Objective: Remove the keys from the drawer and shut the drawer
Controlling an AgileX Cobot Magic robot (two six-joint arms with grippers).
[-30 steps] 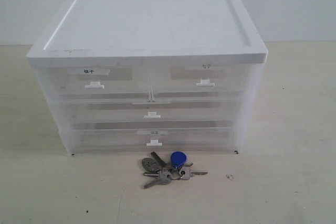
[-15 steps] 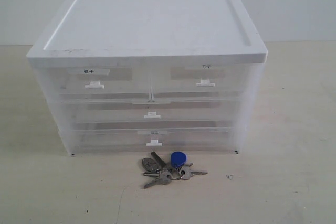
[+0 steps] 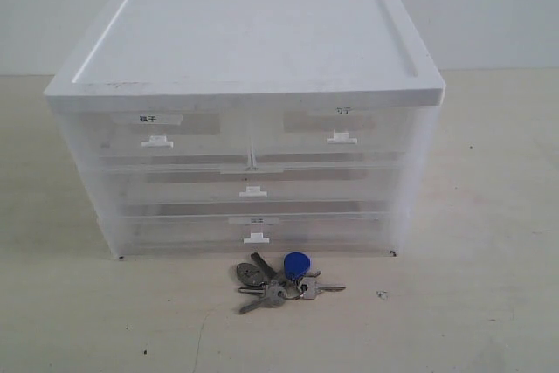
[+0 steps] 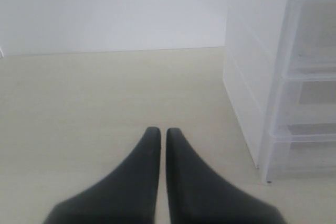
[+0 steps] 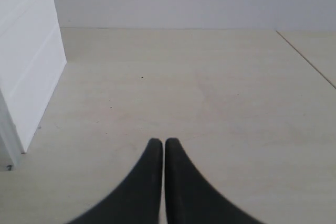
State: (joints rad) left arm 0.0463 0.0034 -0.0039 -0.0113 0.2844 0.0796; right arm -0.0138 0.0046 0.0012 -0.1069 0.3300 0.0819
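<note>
The keys, silver-grey with a round blue fob, lie on the table just in front of the white-topped drawer cabinet. The drawer, the bottom full-width one with a label strip above its tab handle, sits pushed in flush with the cabinet front. Neither arm shows in the exterior view. My left gripper is shut with nothing in it, over bare table beside the cabinet's side wall. My right gripper is shut too and empty, off the cabinet's other side.
The unlabelled full-width drawer and two half-width labelled drawers above it are all shut. Pale tabletop spreads around the cabinet. A seam in the table runs past my right gripper.
</note>
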